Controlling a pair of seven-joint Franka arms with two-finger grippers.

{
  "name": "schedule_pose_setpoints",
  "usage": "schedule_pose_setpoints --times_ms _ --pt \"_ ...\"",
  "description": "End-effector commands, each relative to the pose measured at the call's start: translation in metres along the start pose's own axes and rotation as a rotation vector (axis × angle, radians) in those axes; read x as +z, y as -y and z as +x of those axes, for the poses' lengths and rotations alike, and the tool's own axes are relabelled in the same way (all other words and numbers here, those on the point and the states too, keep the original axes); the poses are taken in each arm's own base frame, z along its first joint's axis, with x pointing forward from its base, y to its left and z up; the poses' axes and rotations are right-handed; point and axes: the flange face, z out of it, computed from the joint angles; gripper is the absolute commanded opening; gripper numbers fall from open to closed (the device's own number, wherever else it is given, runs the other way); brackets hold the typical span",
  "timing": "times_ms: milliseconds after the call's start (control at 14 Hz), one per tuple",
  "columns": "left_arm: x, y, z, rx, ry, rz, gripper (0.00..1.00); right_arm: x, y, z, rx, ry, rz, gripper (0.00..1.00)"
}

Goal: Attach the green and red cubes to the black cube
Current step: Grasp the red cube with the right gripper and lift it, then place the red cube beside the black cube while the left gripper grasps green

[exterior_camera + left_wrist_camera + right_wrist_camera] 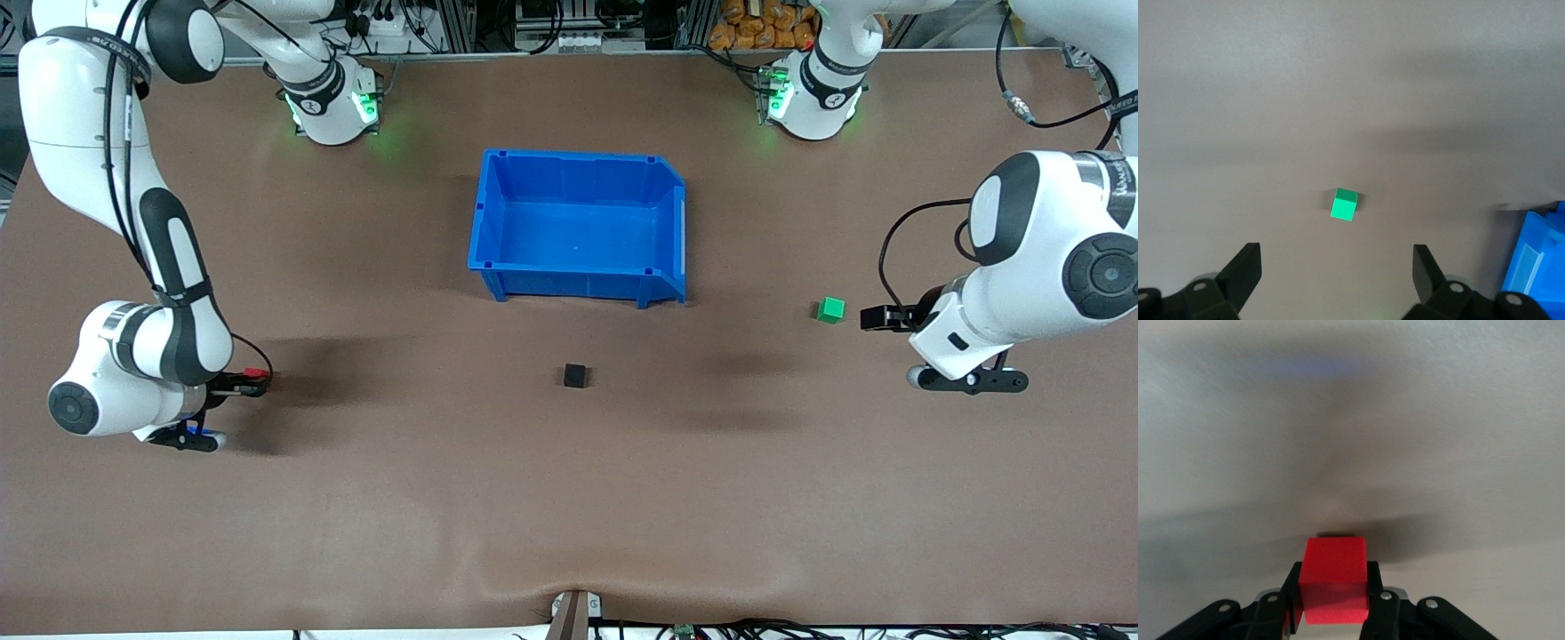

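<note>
The black cube sits on the brown table, nearer the front camera than the blue bin. The green cube lies toward the left arm's end of the table; it also shows in the left wrist view. My left gripper is open and empty, high above the table and a little to one side of the green cube, its fingers wide apart. My right gripper is shut on the red cube at the right arm's end of the table; the red cube also shows in the front view.
An empty blue bin stands in the middle of the table, farther from the front camera than the black cube; its corner shows in the left wrist view.
</note>
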Motion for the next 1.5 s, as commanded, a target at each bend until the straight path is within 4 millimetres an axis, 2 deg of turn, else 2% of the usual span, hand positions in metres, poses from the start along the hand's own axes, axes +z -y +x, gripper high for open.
schedule_pose_setpoints --times_ms 0,143,286,429,500,571,643,857,1071,1214,1429 --pt "-0.002 -0.010 0.005 0.024 -0.021 0.000 1.00 -0.025 0.043 -0.006 0.215 0.038 0.138 0.00" --pt "0.019 -0.008 0.018 0.021 -0.027 -0.008 1.00 -0.034 0.096 -0.013 0.448 0.091 0.203 0.00" --pt "0.037 -0.001 0.026 0.013 -0.016 -0.009 1.00 -0.037 0.162 -0.026 0.670 0.140 0.245 0.00" --pt "0.052 -0.013 0.021 0.030 0.004 -0.003 1.00 -0.036 0.219 -0.037 0.843 0.152 0.310 0.00" --pt "0.068 -0.025 0.016 0.043 0.011 0.000 1.00 -0.037 0.242 -0.041 0.904 0.139 0.346 0.00" --pt "0.084 -0.026 0.009 0.044 0.017 0.001 1.00 -0.033 0.268 -0.049 0.950 0.134 0.365 0.00" --pt "0.099 -0.028 -0.001 0.050 0.012 0.000 1.00 -0.024 0.301 -0.059 0.985 0.114 0.370 0.00" --pt "0.137 -0.028 -0.032 0.054 -0.001 0.000 1.00 0.010 0.371 -0.083 1.089 0.041 0.416 0.00" --pt "0.183 -0.019 -0.059 0.059 0.000 -0.005 1.00 0.030 0.414 -0.109 1.087 0.020 0.423 0.00" --pt "0.212 -0.007 -0.071 0.050 0.002 -0.006 1.00 0.036 0.421 -0.117 1.104 0.030 0.412 0.00" --pt "0.228 0.010 -0.073 0.096 -0.014 -0.020 1.00 0.054 0.439 -0.131 1.147 0.042 0.391 0.00"
